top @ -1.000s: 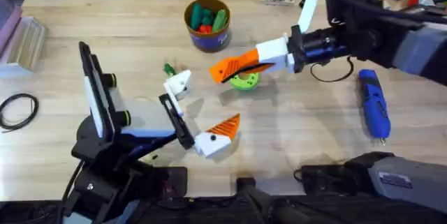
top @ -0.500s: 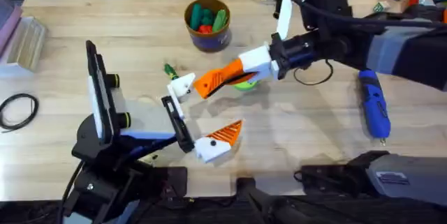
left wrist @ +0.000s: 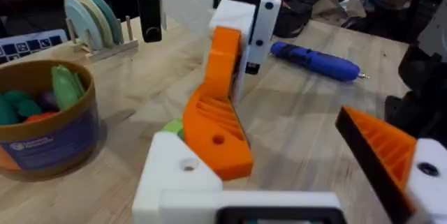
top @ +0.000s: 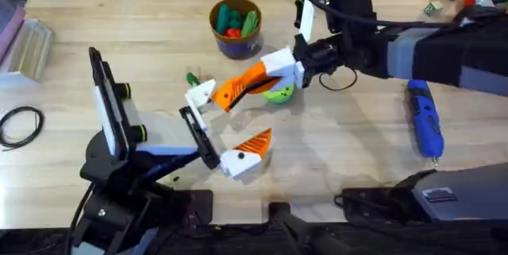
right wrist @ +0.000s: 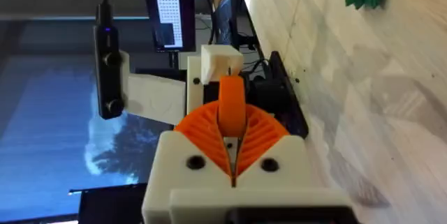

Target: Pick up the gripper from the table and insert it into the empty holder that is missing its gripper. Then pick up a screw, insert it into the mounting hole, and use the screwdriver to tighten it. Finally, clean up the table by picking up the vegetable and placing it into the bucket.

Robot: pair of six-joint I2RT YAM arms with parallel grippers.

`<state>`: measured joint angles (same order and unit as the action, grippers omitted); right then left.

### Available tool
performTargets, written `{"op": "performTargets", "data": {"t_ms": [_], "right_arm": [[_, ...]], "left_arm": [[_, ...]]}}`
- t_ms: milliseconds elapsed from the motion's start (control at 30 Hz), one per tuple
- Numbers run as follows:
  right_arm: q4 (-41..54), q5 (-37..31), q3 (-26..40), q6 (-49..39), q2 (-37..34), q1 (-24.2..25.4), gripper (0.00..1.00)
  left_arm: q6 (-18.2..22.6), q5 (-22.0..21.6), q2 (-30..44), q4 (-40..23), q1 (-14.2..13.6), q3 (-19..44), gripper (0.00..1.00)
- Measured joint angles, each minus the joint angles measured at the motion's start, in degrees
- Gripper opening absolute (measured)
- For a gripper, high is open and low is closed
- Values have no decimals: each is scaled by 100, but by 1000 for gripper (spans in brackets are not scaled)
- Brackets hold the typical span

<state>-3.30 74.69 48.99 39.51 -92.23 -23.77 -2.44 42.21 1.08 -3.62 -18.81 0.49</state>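
Right claw presses the orange gripper against the left claw's bare holder.

Overhead: the right claw (top: pixel 238 90) reaches across the worktop (top: pixel 357 152), pinching the gripper (top: pixel 225 96), whose wide base touches the white holder (top: pixel 201 94) of the left claw (top: pixel 222 124), which is spread wide. The vegetable (top: pixel 191 79) lies just beside that holder; the bucket (top: pixel 235 26) stands beyond, and the screwdriver (top: pixel 424 117) lies well apart to the right. Left wrist: the gripper (left wrist: pixel 218 116) sits against the holder (left wrist: pixel 180 173). Right wrist: orange pads (right wrist: pixel 262 135) clamp the gripper (right wrist: pixel 231 104).
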Motion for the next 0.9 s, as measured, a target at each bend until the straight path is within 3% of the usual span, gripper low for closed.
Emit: {"op": "performTargets", "data": {"t_ms": [567, 700, 900], "right_arm": [[-740, 173, -42, 789, -102, -20, 9], [-765, -83, -42, 829, -102, -94, 8], [-897, -1062, -42, 968, -23, -426, 8]], "left_arm": [[6, -26, -2, 14, -2, 0, 986], [-23, -87, 1, 9, 0, -1, 985], [-240, -356, 110, -2, 78, 0, 986]]}}
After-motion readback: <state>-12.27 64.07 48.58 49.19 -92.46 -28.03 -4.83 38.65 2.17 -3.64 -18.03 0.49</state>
